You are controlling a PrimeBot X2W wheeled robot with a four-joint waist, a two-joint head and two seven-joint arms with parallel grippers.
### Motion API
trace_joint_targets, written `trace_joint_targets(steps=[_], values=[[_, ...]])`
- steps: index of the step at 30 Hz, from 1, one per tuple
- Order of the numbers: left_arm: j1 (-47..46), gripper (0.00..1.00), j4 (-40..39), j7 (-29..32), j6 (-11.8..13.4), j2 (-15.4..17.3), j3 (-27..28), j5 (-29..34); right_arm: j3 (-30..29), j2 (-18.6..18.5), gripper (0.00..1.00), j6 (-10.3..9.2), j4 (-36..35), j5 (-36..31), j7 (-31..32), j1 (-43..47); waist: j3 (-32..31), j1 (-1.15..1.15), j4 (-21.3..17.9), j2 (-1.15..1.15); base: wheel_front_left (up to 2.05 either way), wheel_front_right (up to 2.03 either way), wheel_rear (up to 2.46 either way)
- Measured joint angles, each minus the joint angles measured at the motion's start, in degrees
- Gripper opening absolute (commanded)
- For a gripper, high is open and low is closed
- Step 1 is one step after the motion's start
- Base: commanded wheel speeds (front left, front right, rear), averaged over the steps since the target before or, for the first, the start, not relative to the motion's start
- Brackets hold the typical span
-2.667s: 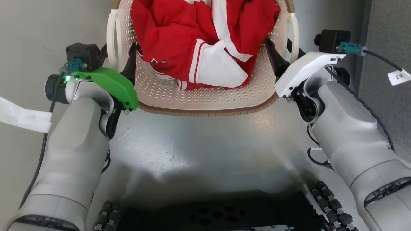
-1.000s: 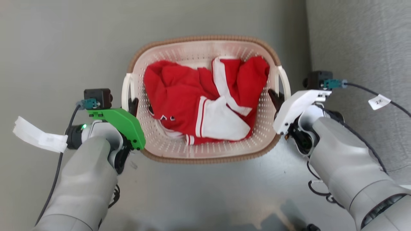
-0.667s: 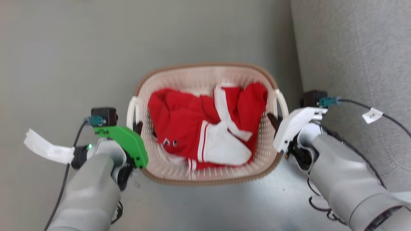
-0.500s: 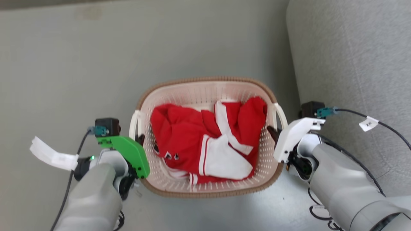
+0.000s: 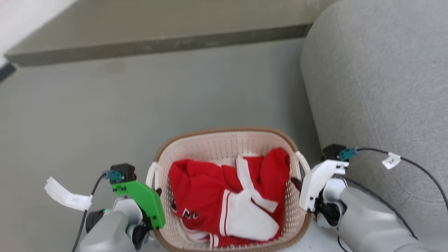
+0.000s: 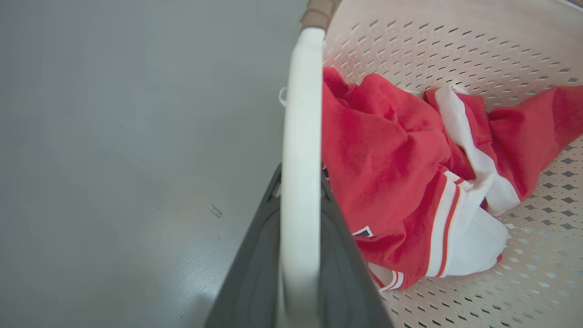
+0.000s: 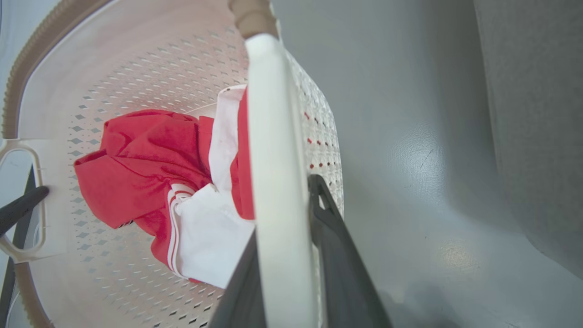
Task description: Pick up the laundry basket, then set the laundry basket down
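The floor (image 5: 105, 105) is grey, smooth and a little shiny; along its far edge runs a low dark ledge (image 5: 157, 45), and behind it a piece of white wall (image 5: 24, 17) shows in the corner; at the right side stands one grey fabric couch (image 5: 378, 87). There is one laundry basket (image 5: 224, 132), cream with a brown rim, over the floor just beside the couch and between the two arms; whether its bottom touches the floor cannot be told. It has two white handles; inside it lies crumpled red and white clothing (image 5: 203, 196), and the number of pieces cannot be told. The left gripper (image 5: 158, 191) is closed on the left handle (image 6: 300, 114), one dark finger on each side of the bar; the right gripper (image 5: 295, 182) is closed in the same way on the right handle (image 7: 273, 136).
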Motion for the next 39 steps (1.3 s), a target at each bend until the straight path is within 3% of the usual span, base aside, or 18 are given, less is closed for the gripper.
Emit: trace_joint_targets(steps=[15, 39], values=[[1.48, 0.00, 0.73, 2.93, -0.01, -0.09, -0.81, -1.92, 2.03, 0.04, 0.00, -0.32, 0.43, 0.42, 2.55, 1.41, -6.86, 0.00, -0.33, 0.00, 0.00, 0.00, 0.00], [1.89, 0.00, 1.57, 3.93, -0.01, -0.16, -1.40, -3.26, 3.32, 0.09, 0.00, -0.46, 0.83, 2.12, 3.56, 1.41, -7.21, 0.00, -0.07, 0.00, 0.00, 0.00, 0.00]])
